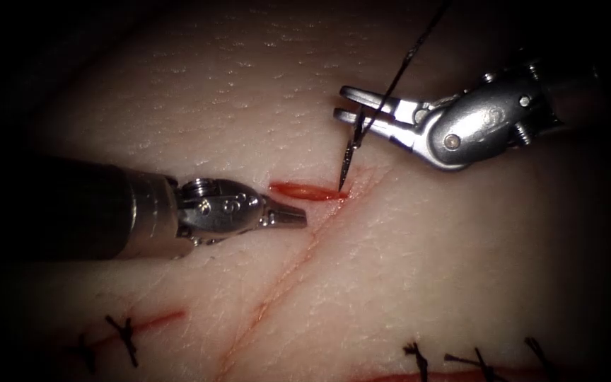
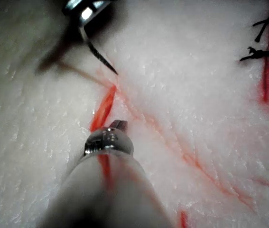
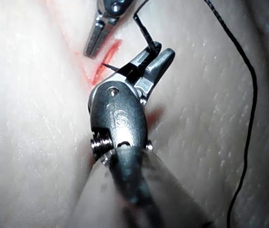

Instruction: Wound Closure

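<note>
The pale, pored slab of tissue carries a short red open cut, with faint red lines running down from it and finished dark stitches lower on the slab. The left arm's steel tool lies just left of the cut, its fingers together and holding nothing. The right arm's steel tool hovers above the cut's right end, fingers clamped on the thin dark curved needle near its rear end. The needle's tip sits at the cut's right end; whether it has entered I cannot tell. Thin black thread rises from the needle.
</note>
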You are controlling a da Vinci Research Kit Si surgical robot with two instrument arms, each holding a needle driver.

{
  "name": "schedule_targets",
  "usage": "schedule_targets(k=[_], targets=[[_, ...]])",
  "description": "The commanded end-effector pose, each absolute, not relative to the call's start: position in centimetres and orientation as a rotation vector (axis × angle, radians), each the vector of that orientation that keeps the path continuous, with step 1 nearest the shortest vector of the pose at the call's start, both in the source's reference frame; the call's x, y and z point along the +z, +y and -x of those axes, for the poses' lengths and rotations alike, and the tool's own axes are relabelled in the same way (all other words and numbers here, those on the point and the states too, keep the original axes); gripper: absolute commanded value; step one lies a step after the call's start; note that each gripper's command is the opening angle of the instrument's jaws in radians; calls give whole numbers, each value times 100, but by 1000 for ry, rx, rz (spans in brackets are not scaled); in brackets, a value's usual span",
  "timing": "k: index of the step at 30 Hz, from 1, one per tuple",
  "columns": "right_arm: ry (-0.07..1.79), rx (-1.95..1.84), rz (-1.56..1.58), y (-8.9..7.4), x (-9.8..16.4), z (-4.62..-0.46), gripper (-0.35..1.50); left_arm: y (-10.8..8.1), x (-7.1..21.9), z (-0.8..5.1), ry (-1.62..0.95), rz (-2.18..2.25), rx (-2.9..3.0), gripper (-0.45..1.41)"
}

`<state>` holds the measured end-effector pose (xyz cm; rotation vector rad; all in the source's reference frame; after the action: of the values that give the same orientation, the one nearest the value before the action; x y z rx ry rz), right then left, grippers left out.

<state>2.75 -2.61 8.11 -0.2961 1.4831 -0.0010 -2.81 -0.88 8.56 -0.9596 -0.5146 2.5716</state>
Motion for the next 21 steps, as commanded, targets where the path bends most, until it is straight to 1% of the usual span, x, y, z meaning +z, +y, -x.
schedule_targets(k=[1,11,21], targets=[[1486,-14,306,-263,818,-284,-35,-90,862,284,-521,957,2570,-6],[1500,-78,345,-267,841,-303,-35,-93,852,280,-537,960,2562,0],[1501,-117,382,-258,851,-298,-35,-97,847,283,-540,959,2558,-1]])
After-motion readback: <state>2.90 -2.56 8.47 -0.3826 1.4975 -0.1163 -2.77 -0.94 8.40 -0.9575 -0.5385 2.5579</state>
